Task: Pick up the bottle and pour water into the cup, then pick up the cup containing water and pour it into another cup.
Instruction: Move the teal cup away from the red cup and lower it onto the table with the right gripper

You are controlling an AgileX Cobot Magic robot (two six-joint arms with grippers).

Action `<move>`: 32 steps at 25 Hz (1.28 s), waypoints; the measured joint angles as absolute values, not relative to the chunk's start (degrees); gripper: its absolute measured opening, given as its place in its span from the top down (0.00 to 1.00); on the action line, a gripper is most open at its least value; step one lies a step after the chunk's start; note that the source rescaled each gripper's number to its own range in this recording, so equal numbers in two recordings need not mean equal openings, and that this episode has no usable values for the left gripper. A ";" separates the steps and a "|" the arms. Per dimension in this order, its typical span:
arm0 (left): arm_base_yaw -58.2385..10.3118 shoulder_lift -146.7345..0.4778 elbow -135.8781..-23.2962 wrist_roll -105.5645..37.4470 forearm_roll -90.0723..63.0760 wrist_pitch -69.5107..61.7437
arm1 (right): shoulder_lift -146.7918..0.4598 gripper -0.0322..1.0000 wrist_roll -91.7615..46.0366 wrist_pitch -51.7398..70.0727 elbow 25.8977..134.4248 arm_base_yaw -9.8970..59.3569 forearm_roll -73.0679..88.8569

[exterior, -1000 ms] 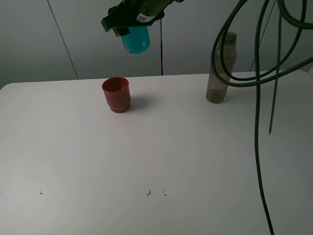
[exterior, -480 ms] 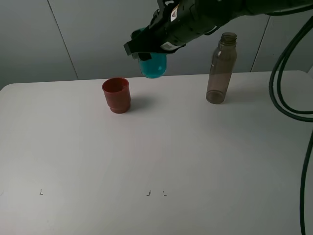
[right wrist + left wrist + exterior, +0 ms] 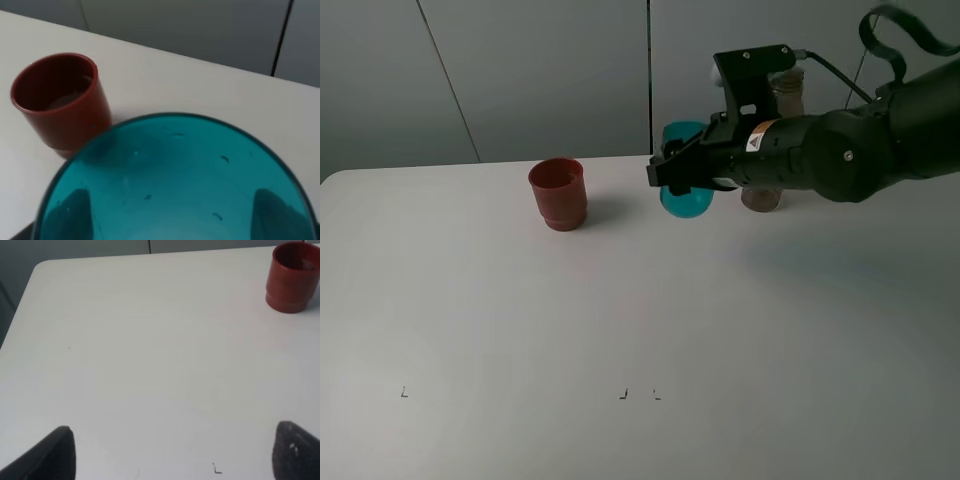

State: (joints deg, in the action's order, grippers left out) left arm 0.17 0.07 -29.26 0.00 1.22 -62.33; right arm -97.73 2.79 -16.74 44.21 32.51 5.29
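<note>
Right hand (image 3: 678, 180) gripped the teal cup (image 3: 685, 185) by its walls, above the worktop (image 3: 620, 320) right of the red cup (image 3: 558, 193); thin smooth plastic, probably light and slippery.

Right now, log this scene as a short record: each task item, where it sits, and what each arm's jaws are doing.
teal cup: held off the table, tilted, between the other two items
red cup: upright on the table, left of the teal cup, apart from it
bottle: upright at the table's back, mostly hidden behind the right arm
right gripper: jaws shut on the teal cup
left gripper: jaws open, holding nothing
</note>
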 joint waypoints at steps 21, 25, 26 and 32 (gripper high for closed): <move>0.17 0.07 -29.26 0.00 1.22 -62.33 | -105.90 0.90 -5.11 -46.44 27.87 25.71 1.03; 0.17 0.07 -29.26 0.00 1.22 -62.33 | -110.28 0.90 -5.21 -51.18 27.87 25.71 0.77; 0.17 0.07 -29.26 0.00 1.22 -62.33 | -111.17 0.90 -5.21 -52.13 27.87 25.71 0.68; 0.17 0.07 -29.26 0.00 1.22 -62.33 | -114.32 0.90 -5.21 -54.14 27.87 25.71 0.68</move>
